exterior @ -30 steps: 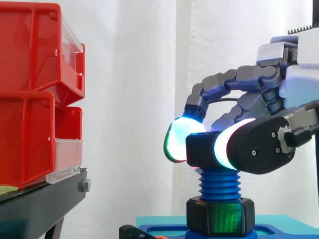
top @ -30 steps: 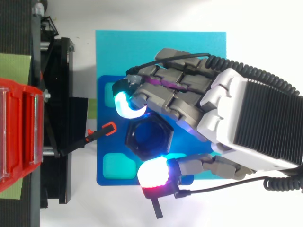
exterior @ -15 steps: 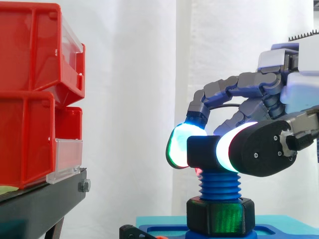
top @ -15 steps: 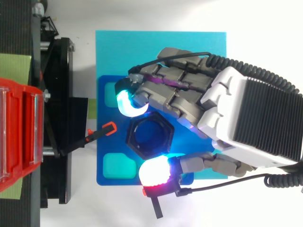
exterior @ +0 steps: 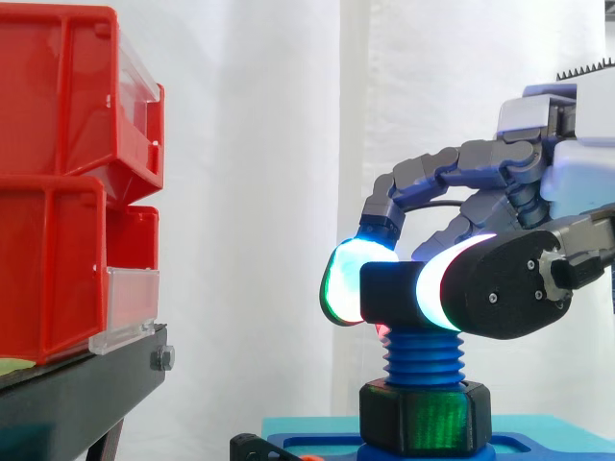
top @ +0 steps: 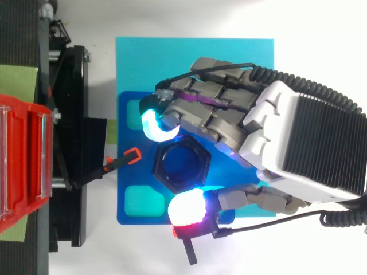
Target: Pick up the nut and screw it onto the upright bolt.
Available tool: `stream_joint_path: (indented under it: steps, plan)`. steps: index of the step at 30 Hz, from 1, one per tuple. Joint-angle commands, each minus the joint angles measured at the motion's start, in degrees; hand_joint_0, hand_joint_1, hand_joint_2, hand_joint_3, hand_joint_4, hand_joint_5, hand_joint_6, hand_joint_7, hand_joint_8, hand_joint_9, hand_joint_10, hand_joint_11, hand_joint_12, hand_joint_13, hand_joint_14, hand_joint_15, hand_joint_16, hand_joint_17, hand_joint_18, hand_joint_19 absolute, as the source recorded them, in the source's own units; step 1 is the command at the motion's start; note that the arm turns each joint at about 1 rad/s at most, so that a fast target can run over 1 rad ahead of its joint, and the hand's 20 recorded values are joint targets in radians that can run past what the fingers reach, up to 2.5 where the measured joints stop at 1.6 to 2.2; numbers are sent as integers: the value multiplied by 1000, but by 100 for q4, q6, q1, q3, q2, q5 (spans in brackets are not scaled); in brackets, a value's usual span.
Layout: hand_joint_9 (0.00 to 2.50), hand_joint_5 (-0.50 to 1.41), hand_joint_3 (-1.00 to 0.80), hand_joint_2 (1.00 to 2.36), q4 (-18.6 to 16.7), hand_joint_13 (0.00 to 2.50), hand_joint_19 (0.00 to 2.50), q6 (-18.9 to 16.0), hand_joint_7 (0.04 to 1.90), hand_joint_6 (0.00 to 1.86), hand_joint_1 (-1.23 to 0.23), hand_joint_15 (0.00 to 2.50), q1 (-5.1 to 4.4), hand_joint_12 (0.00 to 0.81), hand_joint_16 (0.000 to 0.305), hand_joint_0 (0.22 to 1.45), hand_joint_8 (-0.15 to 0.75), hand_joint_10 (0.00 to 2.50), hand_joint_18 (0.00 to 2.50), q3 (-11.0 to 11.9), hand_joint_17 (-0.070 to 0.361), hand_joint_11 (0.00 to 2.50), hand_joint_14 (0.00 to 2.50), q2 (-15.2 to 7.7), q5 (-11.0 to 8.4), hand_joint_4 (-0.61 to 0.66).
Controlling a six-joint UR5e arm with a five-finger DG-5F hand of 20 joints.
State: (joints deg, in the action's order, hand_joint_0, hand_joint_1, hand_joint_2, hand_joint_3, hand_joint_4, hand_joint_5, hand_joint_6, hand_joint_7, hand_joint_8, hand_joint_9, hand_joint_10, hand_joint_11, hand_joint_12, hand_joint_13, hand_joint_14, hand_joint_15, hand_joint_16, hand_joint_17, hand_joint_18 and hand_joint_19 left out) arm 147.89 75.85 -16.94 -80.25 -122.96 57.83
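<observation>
black nut [exterior: 387, 296] sits atop the blue bolt [exterior: 423, 355] (upright), pinched by curled fingers of the robot hand [exterior: 504, 283].

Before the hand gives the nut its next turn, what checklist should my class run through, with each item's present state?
1. The hand pinches the nut between its pads: ok.
2. The nut sits on top of the blue bolt: ok.
3. The nut looks level in the side view: ok.
4. The nut's thread has caught the bolt's thread: cannot tell.
5. The bolt stands upright: ok.
6. The red bins stand apart from the hand: ok.
</observation>
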Motion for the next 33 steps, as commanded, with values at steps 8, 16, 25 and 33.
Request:
stream_joint_path:
  steps: [8, 16, 25, 33]
  plan:
    - [732, -187, -500, 1000, 12, 633, 31, 0, 955, 503, -636, 3, 15, 375, 47, 424, 331, 9, 585, 0, 106, 329, 1, 0, 0, 258]
    - [639, -226, -500, 1000, 21, 586, 24, 0, 709, 502, -567, 0, 24, 406, 56, 381, 339, 2, 590, 0, 125, 124, 0, 0, 0, 208]
    - [479, -251, -500, 1000, 21, 492, 24, 0, 556, 500, -435, 0, 33, 422, 62, 356, 324, 0, 553, -8, 139, 0, 0, 0, 79, 184]
    - [443, -253, -500, 1000, 12, 457, 19, 0, 529, 500, -328, 0, 33, 427, 64, 354, 318, 0, 511, 0, 143, 0, 0, 9, 158, 184]
